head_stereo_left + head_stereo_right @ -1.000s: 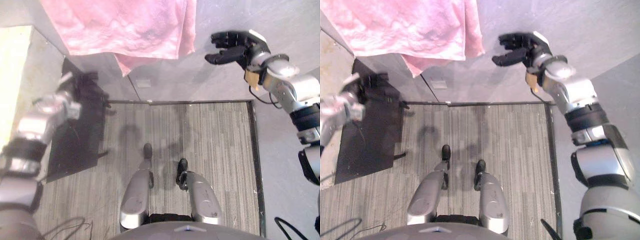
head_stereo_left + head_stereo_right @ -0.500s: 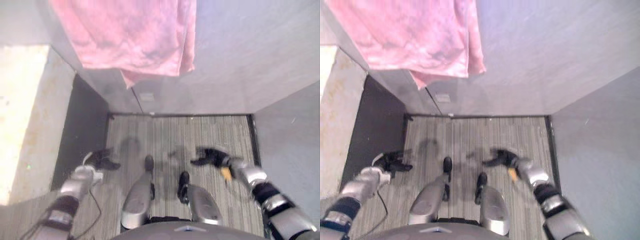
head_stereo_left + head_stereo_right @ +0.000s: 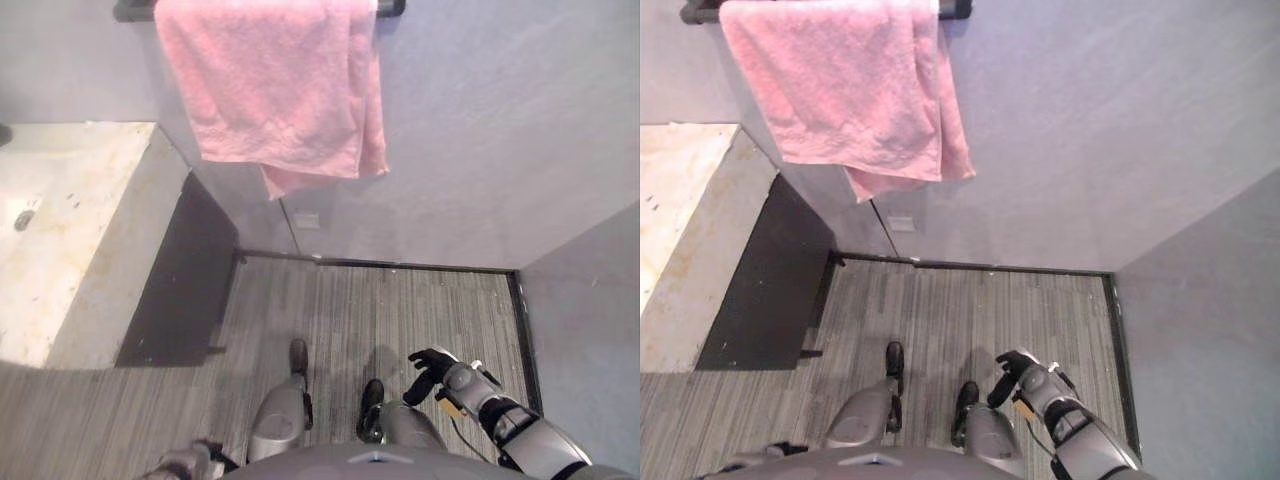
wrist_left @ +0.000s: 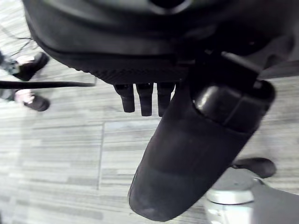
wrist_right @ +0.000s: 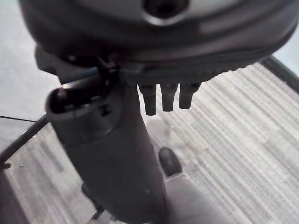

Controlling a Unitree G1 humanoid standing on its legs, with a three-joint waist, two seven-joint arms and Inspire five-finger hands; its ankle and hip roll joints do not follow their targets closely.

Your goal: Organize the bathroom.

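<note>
Pink towel [image 3: 277, 92] hangs draped over the dark rail [image 3: 390, 8] at twelve o'clock, apparently already in place. Both hands are low and empty: the right hand [image 3: 432, 369] at five o'clock and the left hand [image 4: 187, 154], each with fingers relaxed. At nine o'clock, the pale sink counter looks bare; little seems left.
</note>
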